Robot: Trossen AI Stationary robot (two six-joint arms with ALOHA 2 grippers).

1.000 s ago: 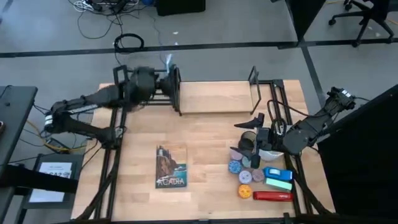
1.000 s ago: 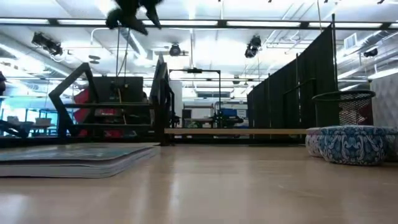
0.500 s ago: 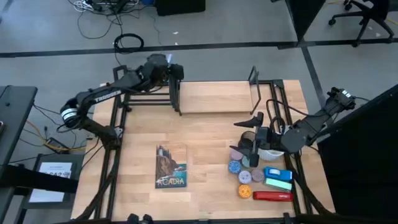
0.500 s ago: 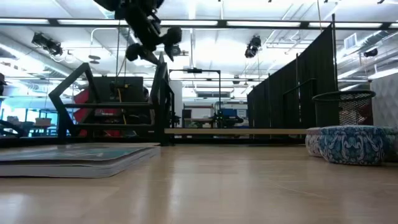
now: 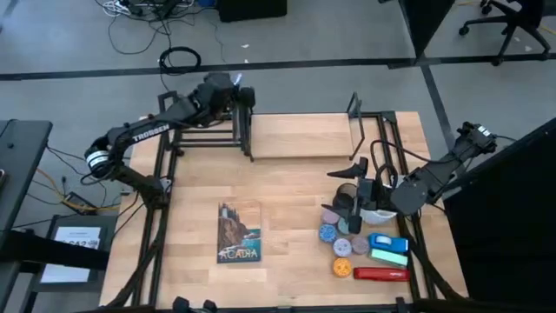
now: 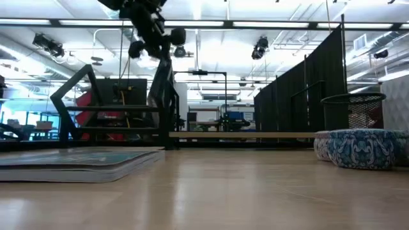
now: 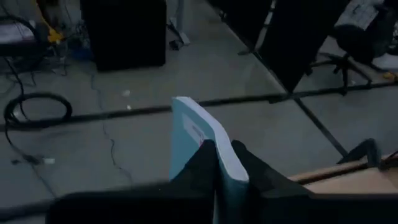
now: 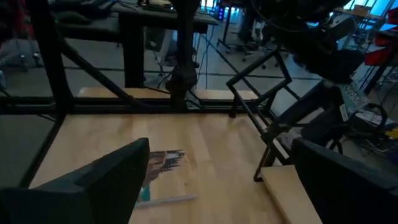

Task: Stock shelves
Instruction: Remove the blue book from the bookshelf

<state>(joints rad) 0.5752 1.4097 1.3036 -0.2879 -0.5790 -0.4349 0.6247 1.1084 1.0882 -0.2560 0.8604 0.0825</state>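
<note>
Up at the far edge of the table [image 5: 287, 269] stand the shelves [image 5: 300, 136], a pale board between black uprights joined to a barred holder at its left end. Over that barred section the left gripper [image 5: 244, 96] is clamped on a thin light-blue book [image 7: 202, 146], held upright above the bars. Nearer lies another book [image 5: 239, 231]. At the right, the right gripper [image 5: 358, 169] hangs with fingers spread over a black mesh cup [image 5: 347, 200], its contents unclear, beside small round tins [image 5: 328, 233].

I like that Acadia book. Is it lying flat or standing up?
Lying flat. The high view shows the Acadia book cover-up on the table, and the low view shows it resting level on the wood.
</note>
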